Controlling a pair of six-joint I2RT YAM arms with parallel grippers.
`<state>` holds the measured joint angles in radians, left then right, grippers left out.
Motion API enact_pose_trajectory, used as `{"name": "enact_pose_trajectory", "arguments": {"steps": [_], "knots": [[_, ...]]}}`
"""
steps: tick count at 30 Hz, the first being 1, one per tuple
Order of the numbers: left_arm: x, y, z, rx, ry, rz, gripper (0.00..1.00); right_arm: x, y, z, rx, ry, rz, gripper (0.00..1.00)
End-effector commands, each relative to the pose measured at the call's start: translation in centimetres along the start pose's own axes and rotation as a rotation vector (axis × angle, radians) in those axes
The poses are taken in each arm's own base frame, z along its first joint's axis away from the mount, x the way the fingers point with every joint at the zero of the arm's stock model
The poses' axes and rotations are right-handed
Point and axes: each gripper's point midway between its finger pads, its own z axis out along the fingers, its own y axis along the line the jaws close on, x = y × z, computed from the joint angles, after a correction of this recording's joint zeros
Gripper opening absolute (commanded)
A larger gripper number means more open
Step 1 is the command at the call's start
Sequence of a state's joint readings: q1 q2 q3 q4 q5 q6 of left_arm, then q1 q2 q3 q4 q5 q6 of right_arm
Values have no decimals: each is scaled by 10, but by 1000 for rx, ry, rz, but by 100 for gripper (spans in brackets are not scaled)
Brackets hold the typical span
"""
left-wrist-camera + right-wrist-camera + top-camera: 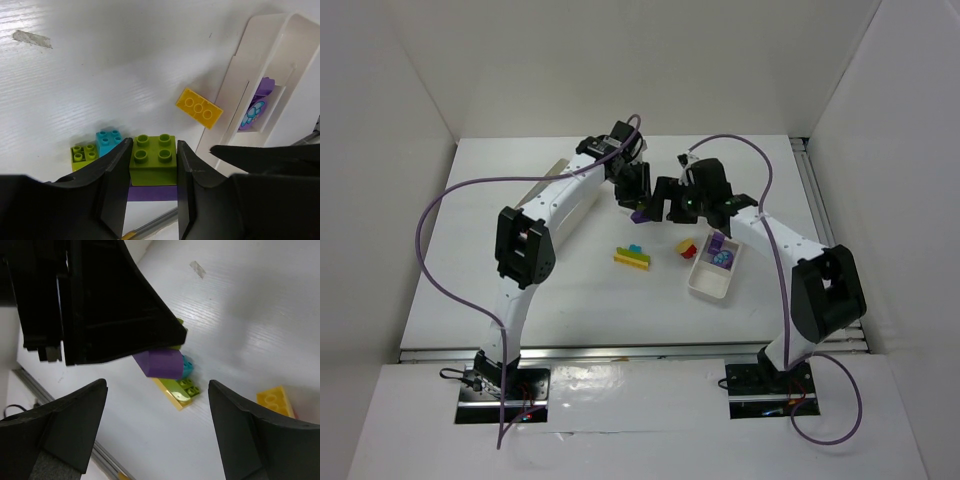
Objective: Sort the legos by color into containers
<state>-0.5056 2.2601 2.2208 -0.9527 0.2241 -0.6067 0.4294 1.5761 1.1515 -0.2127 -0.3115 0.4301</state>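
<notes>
My left gripper (639, 207) is shut on a lime green brick (152, 160) stacked on a purple brick (150, 193), held above the table; the jaws press the green brick's sides (153, 145). In the right wrist view the purple brick (162, 363) hangs under the left gripper. My right gripper (670, 201) is open and empty just right of it (157, 425). Below lies a cluster of cyan (109, 141), lime (84, 153) and yellow (172, 394) bricks (632, 256). A yellow brick (199, 107) lies beside the small white tray (708, 282), which holds purple pieces (255, 107).
A red and yellow brick pair (687, 249) lies left of the small tray. The longer white tray (582, 205) lies partly hidden under my left arm. White walls close the table at the back and both sides. A strip of tape (31, 38) sticks to the table.
</notes>
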Motion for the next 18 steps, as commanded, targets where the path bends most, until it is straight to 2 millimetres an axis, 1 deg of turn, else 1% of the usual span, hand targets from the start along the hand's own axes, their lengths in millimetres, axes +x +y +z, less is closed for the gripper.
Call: {"name": "enact_pose_trajectory", "arguments": {"steps": [1,2,3,4,5,6,7,8,9,11,12,13,14,15,18], "knots": [[-9,-18,-25,79,-41,-6,0,-26,22,9,-121,-67,58,89],[-8,-18,-22,88,-35,-6,0,-27,22,12,-125,-71,78,87],[-11,-23,-27,106,-48,1,0,-29,26,13,-151,-84,85,86],[-8,-18,-27,107,-33,-23,0,-29,27,13,-158,-89,115,83],[-8,-18,-25,109,-36,-32,0,-24,25,15,-157,-87,130,80],[-11,-24,-31,132,-51,-24,0,-27,26,16,-168,-101,136,78],[-9,-27,-33,146,-46,-34,0,-26,26,17,-170,-103,146,75],[-7,-25,-31,141,-38,-37,0,-20,23,18,-166,-94,164,72],[-8,-28,-31,157,-39,-42,0,-23,20,20,-160,-118,160,70],[-7,-29,-32,166,-33,-42,0,-22,18,21,-149,-127,176,64],[-7,-30,-32,166,-33,-42,0,-22,15,22,-137,-135,187,58],[-7,-30,-32,166,-33,-42,0,-22,14,22,-137,-135,187,56],[-8,-31,-36,171,-41,-39,0,-22,14,22,-137,-135,187,53],[-8,-31,-36,171,-41,-39,0,-19,12,25,-131,-127,191,52],[-8,-31,-36,171,-41,-39,0,-21,9,26,-116,-137,192,47]]}}
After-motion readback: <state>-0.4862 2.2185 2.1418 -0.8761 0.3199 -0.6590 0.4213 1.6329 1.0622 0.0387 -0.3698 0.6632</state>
